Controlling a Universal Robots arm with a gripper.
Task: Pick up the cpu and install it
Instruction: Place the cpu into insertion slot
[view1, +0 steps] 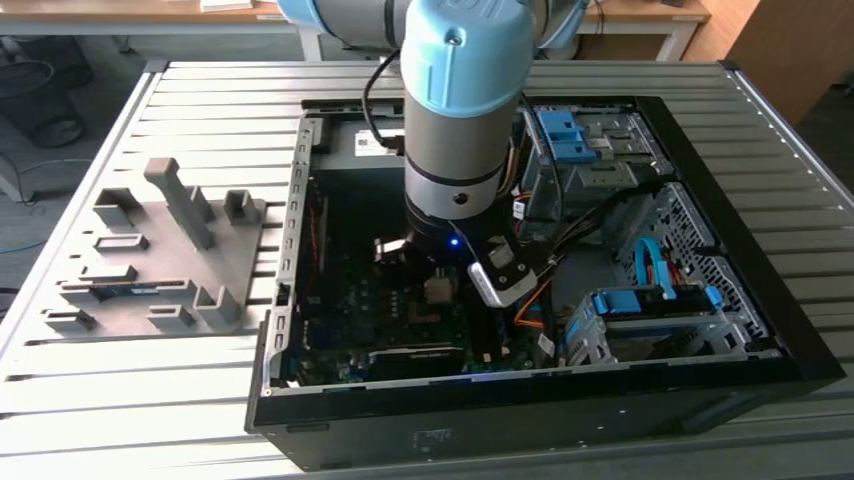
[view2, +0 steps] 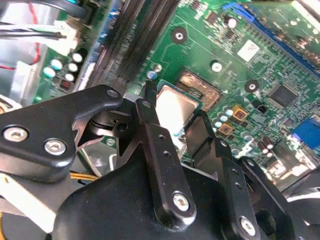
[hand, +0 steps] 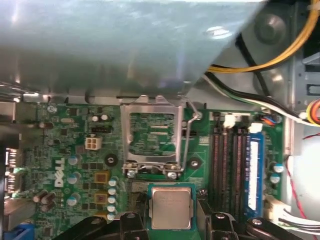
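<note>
The tool (hand: 172, 221) grips the cpu (hand: 171, 205) between its fingers, above the motherboard (hand: 75, 145).

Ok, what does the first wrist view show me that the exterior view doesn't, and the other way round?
First wrist view: the cpu gripped between the end effector fingers, beside the empty socket and not in it, plus the memory slots and yellow cables. Exterior view: the whole computer case on the slatted table, the arm reaching down into it, and the grey fixture tray on the exterior view's left. Both: the green motherboard inside the case.
</note>
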